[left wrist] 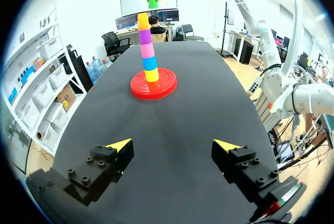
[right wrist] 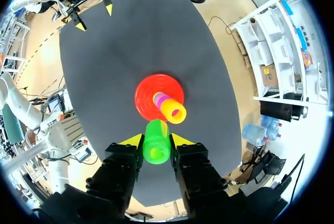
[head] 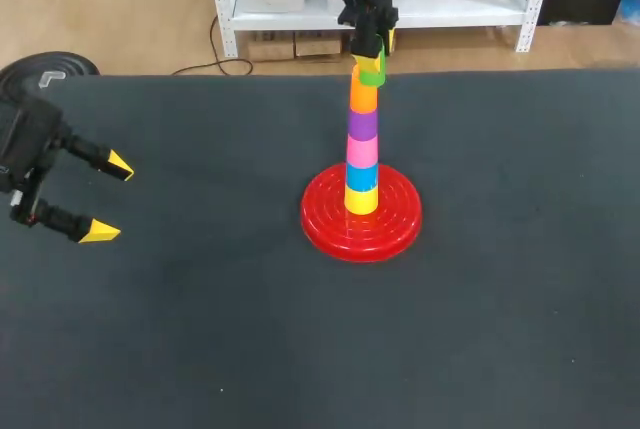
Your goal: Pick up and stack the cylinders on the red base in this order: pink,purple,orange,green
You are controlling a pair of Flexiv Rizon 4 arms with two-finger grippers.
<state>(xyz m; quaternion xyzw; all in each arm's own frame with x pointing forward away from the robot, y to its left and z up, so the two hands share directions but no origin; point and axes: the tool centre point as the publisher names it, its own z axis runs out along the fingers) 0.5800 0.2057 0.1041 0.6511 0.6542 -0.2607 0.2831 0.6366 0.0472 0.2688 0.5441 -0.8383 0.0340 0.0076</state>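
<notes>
Now we're at the last piece: the green cylinder [right wrist: 156, 151] is up in the air, clamped between both fingers of the right gripper [right wrist: 157, 139], just above the tower. Below it the orange cylinder [head: 363, 96] tops the stack, with purple [head: 362, 124] and pink [head: 361, 152] under it, then a blue piece [head: 361, 177] and a yellow one [head: 361, 199] sitting on the red base [head: 325, 224].

From the right wrist, green does not look centred. It hangs just beside orange's open top, not squarely over it. So the call for the next move, as I read it, is a small sideways correction to line up the two, then a straight drop onto orange before the fingers let go. A skewed descent could nudge that tall, thin tower.

Over at the near left of the table [head: 200, 329], the left gripper [head: 108, 199] hangs well apart from the stack, fingers spread wide, holding nothing.
</notes>
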